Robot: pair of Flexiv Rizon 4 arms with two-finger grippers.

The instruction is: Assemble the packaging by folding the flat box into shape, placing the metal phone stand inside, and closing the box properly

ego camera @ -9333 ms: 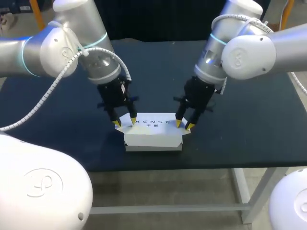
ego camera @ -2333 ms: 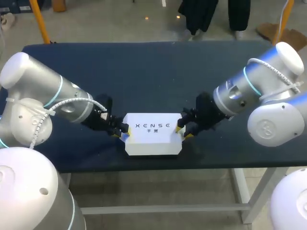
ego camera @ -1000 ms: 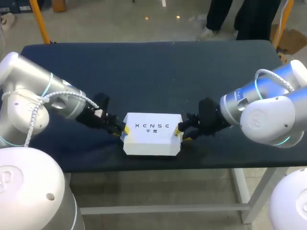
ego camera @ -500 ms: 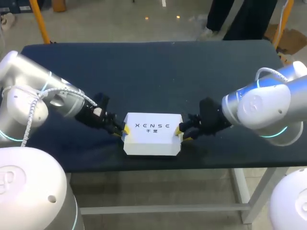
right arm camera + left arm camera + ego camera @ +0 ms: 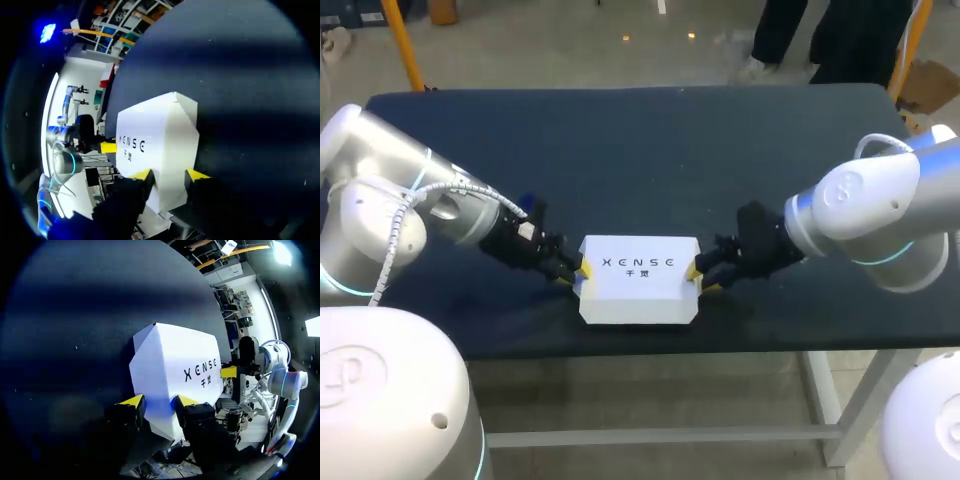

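A closed white box (image 5: 638,280) with dark print on its lid lies on the dark table (image 5: 640,150) near the front edge. My left gripper (image 5: 578,272) lies low at the box's left end, and my right gripper (image 5: 698,277) at its right end. In the left wrist view the box (image 5: 170,365) fills the gap of the left gripper (image 5: 159,401), both yellow tips against its tapered end. The right wrist view shows the same at the other end: the box (image 5: 155,135) sits between the right gripper's (image 5: 170,175) tips. No phone stand is visible.
The table's front edge runs just in front of the box. Across the box, each wrist view shows the other arm's yellow tip: the right gripper (image 5: 228,371) and the left gripper (image 5: 107,147).
Both grippers stay at the box's ends, and the box has hardly moved. Both arms have moved a lot: the grippers are lower and now point in from the sides.
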